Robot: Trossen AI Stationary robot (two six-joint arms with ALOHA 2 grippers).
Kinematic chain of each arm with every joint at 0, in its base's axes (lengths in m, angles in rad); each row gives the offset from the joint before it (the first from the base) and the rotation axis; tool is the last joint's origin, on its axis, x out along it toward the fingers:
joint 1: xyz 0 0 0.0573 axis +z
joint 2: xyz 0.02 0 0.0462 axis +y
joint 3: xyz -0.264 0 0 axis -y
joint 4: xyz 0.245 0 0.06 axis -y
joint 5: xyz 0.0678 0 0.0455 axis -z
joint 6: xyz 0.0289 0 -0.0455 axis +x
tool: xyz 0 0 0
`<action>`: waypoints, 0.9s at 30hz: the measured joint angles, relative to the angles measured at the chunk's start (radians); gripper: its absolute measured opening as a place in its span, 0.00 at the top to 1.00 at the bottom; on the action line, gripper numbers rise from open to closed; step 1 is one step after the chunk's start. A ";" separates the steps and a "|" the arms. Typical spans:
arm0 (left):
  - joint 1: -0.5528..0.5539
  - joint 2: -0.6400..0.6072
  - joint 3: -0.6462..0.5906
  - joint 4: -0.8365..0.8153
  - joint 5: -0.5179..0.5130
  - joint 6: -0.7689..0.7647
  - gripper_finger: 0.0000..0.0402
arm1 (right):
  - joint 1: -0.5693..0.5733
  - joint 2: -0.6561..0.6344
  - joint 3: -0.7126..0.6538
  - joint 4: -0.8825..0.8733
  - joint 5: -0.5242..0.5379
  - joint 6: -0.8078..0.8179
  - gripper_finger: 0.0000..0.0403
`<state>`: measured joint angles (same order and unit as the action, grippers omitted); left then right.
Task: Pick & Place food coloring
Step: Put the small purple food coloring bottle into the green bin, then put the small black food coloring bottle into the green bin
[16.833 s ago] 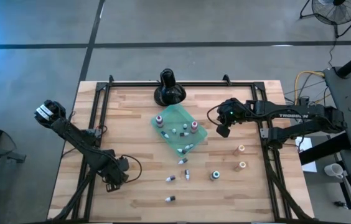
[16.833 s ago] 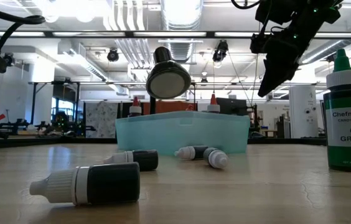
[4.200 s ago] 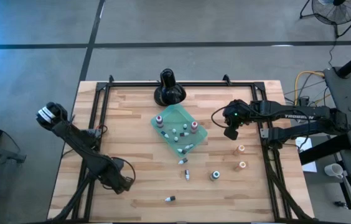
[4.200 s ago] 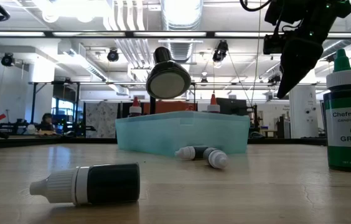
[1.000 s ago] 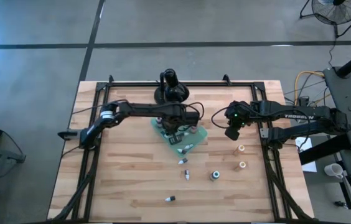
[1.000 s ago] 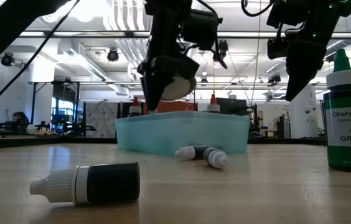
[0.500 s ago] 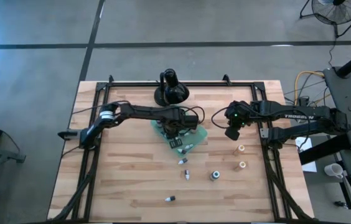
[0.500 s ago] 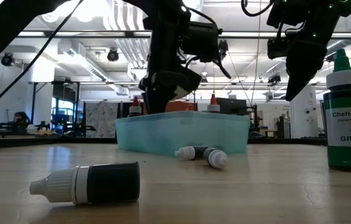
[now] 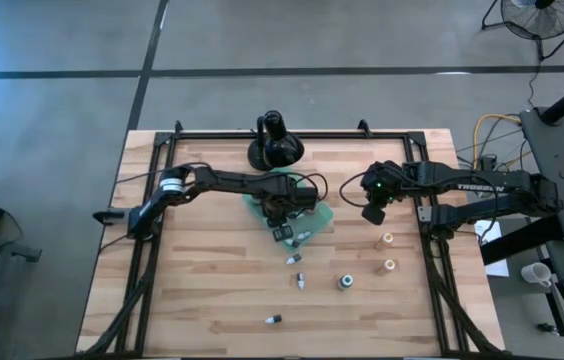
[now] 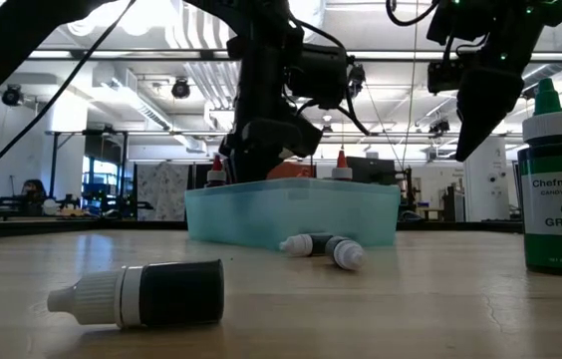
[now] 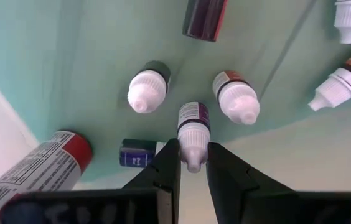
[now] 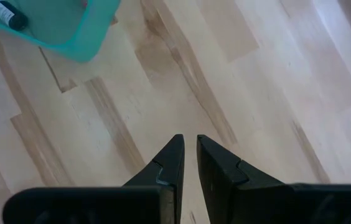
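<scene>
Left gripper [image 11: 193,167]: over the teal tray [image 9: 320,218], fingers clamped on the white cap of a purple-labelled dropper bottle [image 11: 192,126] that hangs tip-up between them.
Step in hand: judged to be the release of this bottle into the tray.
Landing spot: two white-capped bottles [image 11: 147,91] lie just beside the held one; a red-labelled bottle [image 11: 35,167] lies near the tray wall.
Good practice: lower until the bottle nearly touches the tray floor, then part the fingers; a drop from height may send it rolling into its neighbours.
Loose stock: several bottles remain on the wooden table [image 9: 212,290], among them an upright green bottle [image 10: 560,189].
Right gripper [image 12: 187,155]: clenched on nothing, above bare table beside the tray.
</scene>
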<state>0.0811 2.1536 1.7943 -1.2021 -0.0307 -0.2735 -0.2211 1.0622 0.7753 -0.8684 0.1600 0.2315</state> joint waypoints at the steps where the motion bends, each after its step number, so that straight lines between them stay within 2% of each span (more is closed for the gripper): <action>1: 0.000 0.000 0.000 0.001 0.000 -0.005 0.90 | 0.000 0.000 0.000 0.001 0.000 0.000 0.91; 11: 0.000 0.000 0.002 0.006 0.001 -0.012 0.89 | 0.000 0.000 0.000 0.012 0.000 0.000 0.91; 21: 0.000 0.000 0.023 -0.027 0.000 -0.009 0.73 | 0.000 0.000 0.000 0.013 0.000 0.001 0.91; 27: -0.002 -0.031 0.026 -0.050 -0.019 -0.010 0.71 | 0.000 0.000 0.000 0.014 0.000 0.001 0.91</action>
<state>0.0792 2.1228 1.8206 -1.2523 -0.0493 -0.2831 -0.2214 1.0622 0.7753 -0.8543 0.1596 0.2321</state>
